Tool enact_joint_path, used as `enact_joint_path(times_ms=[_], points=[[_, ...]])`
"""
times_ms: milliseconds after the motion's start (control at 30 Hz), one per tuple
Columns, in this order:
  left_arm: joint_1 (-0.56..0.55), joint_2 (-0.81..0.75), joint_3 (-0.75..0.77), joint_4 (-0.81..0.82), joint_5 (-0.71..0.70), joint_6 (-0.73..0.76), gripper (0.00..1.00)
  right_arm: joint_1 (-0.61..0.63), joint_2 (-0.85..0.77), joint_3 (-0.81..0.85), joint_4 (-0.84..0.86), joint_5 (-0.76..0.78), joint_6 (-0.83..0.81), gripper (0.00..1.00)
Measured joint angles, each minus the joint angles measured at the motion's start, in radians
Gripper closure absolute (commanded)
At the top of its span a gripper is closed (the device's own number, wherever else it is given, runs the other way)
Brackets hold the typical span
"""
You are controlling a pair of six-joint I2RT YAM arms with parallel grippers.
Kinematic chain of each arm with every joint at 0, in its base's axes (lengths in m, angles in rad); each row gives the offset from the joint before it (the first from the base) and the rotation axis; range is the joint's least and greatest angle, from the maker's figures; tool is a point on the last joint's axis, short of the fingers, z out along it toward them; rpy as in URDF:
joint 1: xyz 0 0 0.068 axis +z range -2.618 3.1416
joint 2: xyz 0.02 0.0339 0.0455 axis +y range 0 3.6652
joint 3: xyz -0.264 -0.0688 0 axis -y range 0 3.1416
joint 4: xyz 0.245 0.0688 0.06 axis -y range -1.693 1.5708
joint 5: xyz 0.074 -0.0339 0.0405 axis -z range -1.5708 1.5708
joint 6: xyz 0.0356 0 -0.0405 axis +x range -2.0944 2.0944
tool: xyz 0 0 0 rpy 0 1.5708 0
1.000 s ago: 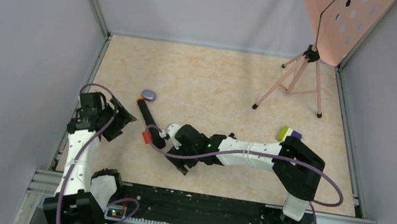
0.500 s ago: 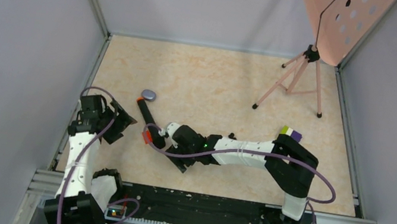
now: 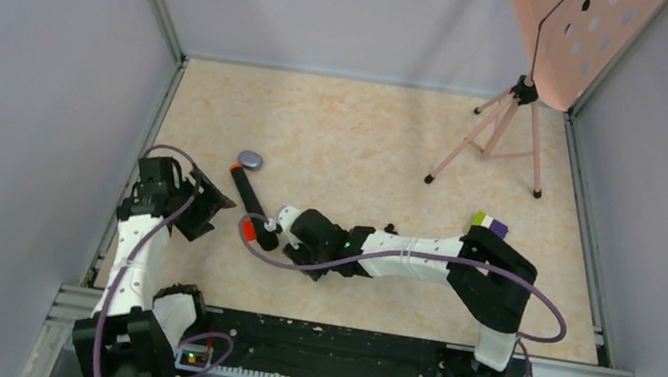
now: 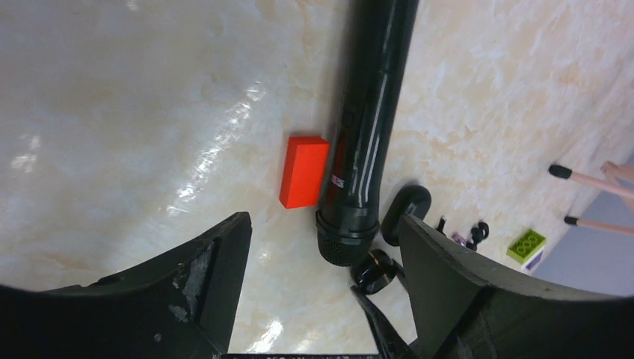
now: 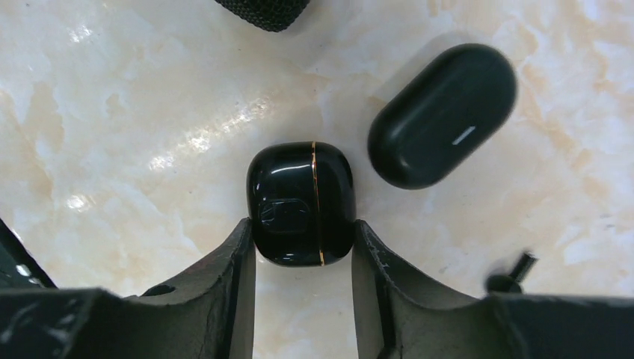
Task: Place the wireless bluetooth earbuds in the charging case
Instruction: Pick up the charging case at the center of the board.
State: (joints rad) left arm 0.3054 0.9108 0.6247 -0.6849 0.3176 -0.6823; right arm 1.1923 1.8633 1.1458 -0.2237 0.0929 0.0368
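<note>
Surface: pale marbled top, walled on three sides.
Left arm: stands by the left edge, its wrist tilted toward the middle.
Left jaws: apart and holding nothing, fingers over bare surface; the red block and the microphone's head lie just past the tips.
Grey oval case: on the left half, just beyond the microphone's far end, well apart from both jaws.
Microphone: long and black, lying slantwise on the left half with its mesh head toward the near edge.
Red block: flat, just beside the microphone near its head.
Glossy black case: rounded square with a thin gold seam, lid closed, resting on the surface near the microphone's head, its near half between the right fingers.
Right jaws: pressed against the glossy black case, one finger touching each side.
Right arm: stretched low from the right toward the middle.
Oval black case: just beside the glossy one, not touching it, outside the jaws.
Earbuds: tiny black ones loose on the surface beyond the oval case, outside both jaws and in no case; one shows blurred just outside the right finger.
Green and purple block: toward the right edge.
Pink tripod: at the far right corner.
</note>
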Motion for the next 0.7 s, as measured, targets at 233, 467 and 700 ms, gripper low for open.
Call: enact_joint_path(times_ms=[233,467,700], points=[[-0.126,0.15,0.157,0.055,0.134,0.088,0.22,-0.121,-0.192,-0.047,0.032,-0.006,-0.286,0.87],[-0.299,0.246,0.388,0.254,0.403,0.274,0.23,-0.285,-0.423,-0.048,0.106,-0.105,-0.539,0.88],[-0.434,0.392,0.52,0.377,0.551,0.343,0.28,-0.338,-0.47,-0.066,0.157,-0.2,-0.656,0.87]])
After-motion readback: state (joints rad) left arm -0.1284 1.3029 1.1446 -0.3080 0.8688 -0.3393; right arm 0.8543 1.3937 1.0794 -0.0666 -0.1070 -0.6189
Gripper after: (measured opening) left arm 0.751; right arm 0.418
